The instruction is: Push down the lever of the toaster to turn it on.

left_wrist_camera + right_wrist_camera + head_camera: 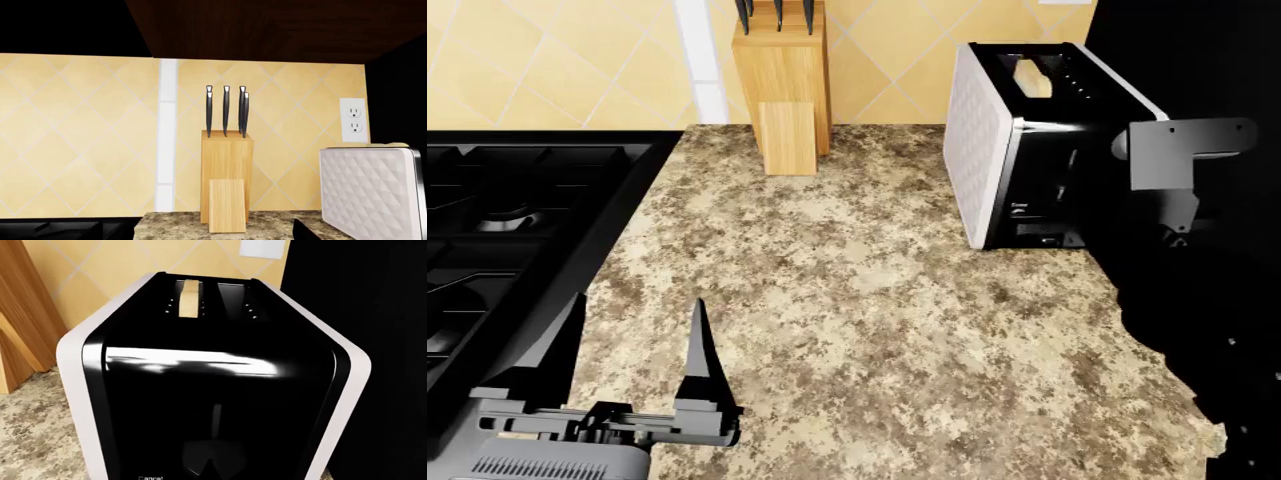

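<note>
The speckled brown granite table (868,330) runs from a black stove (507,220) on the left to the toaster (1014,140) at the back right, against a yellow diamond-tiled wall (80,135). The toaster is boxy, with quilted white sides, a glossy black end and top, and a slice of bread (190,299) upright in one slot. A wooden knife block (781,95) stands just left of it. The right gripper (1174,160) hangs close against the toaster's black end; I cannot tell how its jaws stand. The lever (212,452), a dark flat tab under a thin pale track, sits low on that end. The left gripper (634,345) hovers well apart, over the table's near left, jaws spread and empty.
</note>
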